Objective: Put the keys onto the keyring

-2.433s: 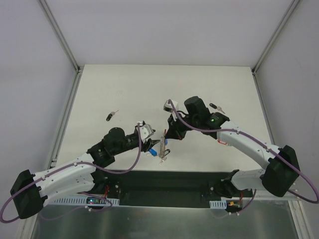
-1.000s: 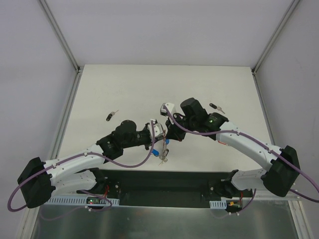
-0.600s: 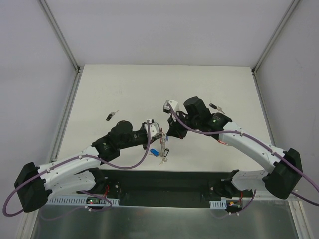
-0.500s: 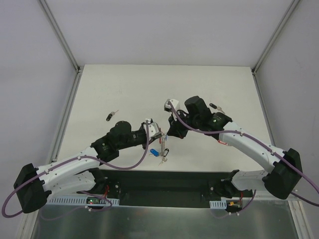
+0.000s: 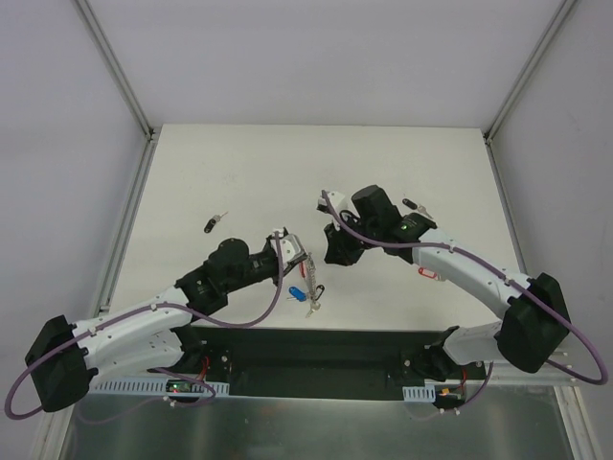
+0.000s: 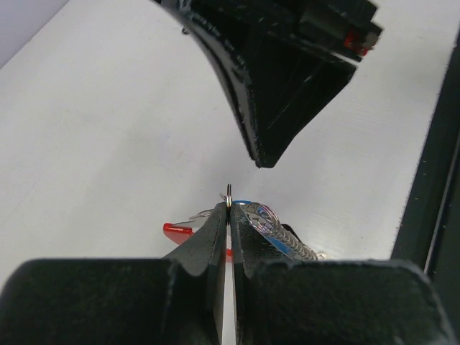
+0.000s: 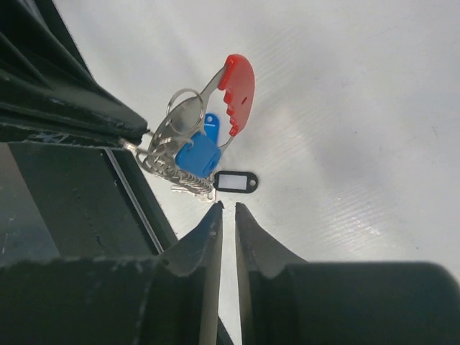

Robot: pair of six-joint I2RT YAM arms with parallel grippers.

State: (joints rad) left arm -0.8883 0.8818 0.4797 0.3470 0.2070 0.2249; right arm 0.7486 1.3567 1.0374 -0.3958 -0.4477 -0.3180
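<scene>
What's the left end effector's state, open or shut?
Shut on the keyring: in the left wrist view the left end effector pinches its silver ring, jaws nearly touching.

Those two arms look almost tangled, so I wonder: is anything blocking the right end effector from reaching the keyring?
Nothing visible does. The keyring hangs from the shut left end effector, and the right end effector, its jaws slightly apart and empty, faces it across open air.

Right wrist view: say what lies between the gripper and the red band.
The black tag nearest the right gripper, then the blue key before the red band; right wrist view.
</scene>
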